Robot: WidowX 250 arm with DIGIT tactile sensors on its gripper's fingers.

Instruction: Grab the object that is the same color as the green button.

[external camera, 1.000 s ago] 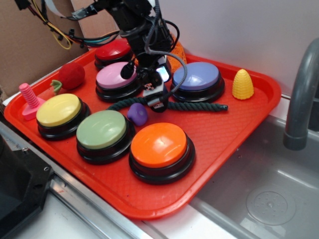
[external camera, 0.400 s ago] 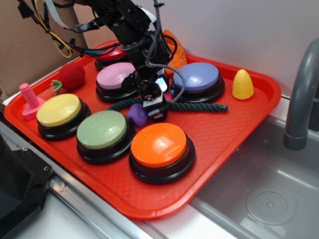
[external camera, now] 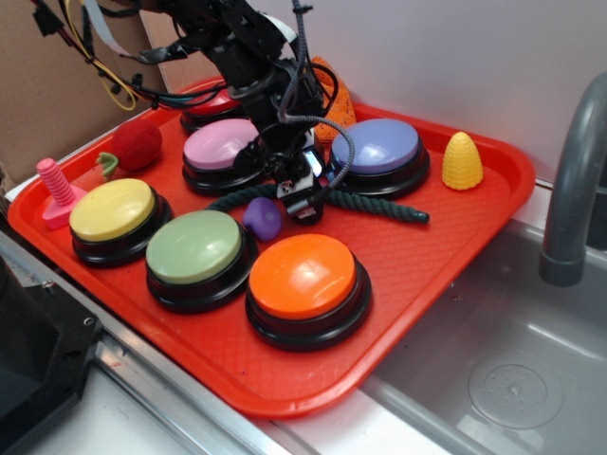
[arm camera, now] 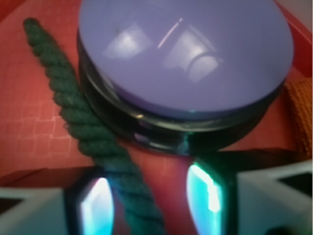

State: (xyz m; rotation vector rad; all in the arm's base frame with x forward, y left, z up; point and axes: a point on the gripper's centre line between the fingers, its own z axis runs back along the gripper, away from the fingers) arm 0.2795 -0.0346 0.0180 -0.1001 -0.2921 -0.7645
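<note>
The object, a dark green twisted rope [external camera: 379, 207], lies on the red tray [external camera: 427, 256] between the lavender button [external camera: 379, 147] and the orange button [external camera: 303, 277]. The pale green button [external camera: 193, 246] sits at the front left. My gripper [external camera: 302, 204] is down over the rope's middle. In the wrist view the rope [arm camera: 73, 103] runs past the lavender button [arm camera: 186, 54] and in between my gripper's [arm camera: 151, 200] lit fingers [arm camera: 95, 208]. It lies against the left one, with a strip of tray showing before the right one. The gripper is open around the rope.
A small purple lump [external camera: 263, 217] lies just left of the gripper. Yellow [external camera: 111, 210], pink [external camera: 220, 144] and red [external camera: 213, 102] buttons crowd the tray's left and back. A yellow corn toy [external camera: 462, 160], red strawberry [external camera: 137, 145] and pink bolt [external camera: 57, 190] lie around. A sink and faucet [external camera: 569, 190] are at the right.
My gripper has come down and forward onto the rope's middle. The rope's right end has swung slightly toward the front of the tray.
</note>
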